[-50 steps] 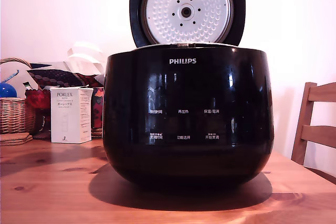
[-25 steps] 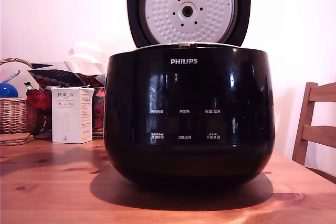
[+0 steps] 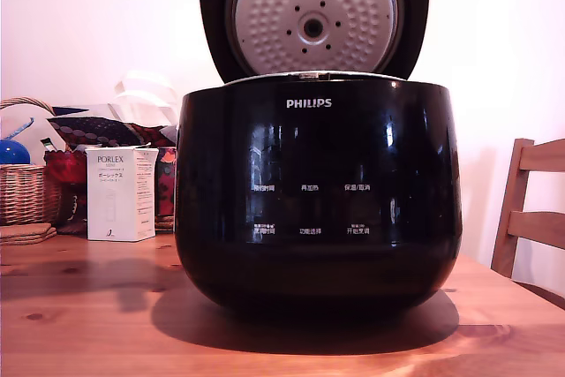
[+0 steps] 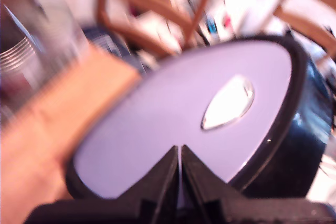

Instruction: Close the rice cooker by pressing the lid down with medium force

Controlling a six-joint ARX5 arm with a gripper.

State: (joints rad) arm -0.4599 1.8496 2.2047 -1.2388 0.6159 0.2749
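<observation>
The cooker (image 3: 318, 192) stands on the worktop (image 3: 88, 324), its lid (image 3: 313, 15) raised on the rear hinge and tipped a little forward, dimpled inner plate facing the exterior camera. In the wrist view the tool (image 4: 179, 153), fingers pressed together with only a hairline between them and holding nothing, points at the lid's pale outer face (image 4: 173, 129), apparently touching or just short of it. The closing push should therefore run forward and down, over the pot's mouth.
</observation>
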